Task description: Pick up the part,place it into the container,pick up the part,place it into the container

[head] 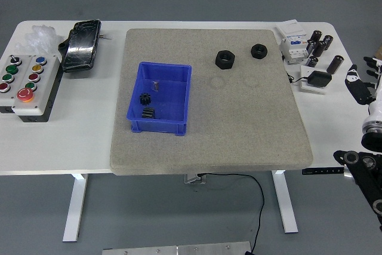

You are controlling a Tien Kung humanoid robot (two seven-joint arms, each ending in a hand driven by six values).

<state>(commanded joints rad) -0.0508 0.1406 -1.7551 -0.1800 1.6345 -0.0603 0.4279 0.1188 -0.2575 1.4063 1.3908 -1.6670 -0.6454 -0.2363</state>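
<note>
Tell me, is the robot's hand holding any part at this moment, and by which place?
Nothing is held. The right hand is at the table's right edge, fingers open and empty.

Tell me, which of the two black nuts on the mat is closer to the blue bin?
The larger nut, left of the smaller nut, lies nearer the blue bin.

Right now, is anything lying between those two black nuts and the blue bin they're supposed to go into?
Nothing visible does. The larger black nut and the smaller black nut sit on the bare grey mat, with open mat between them and the blue bin. The right hand is off at the table's right edge, holding nothing.
</note>
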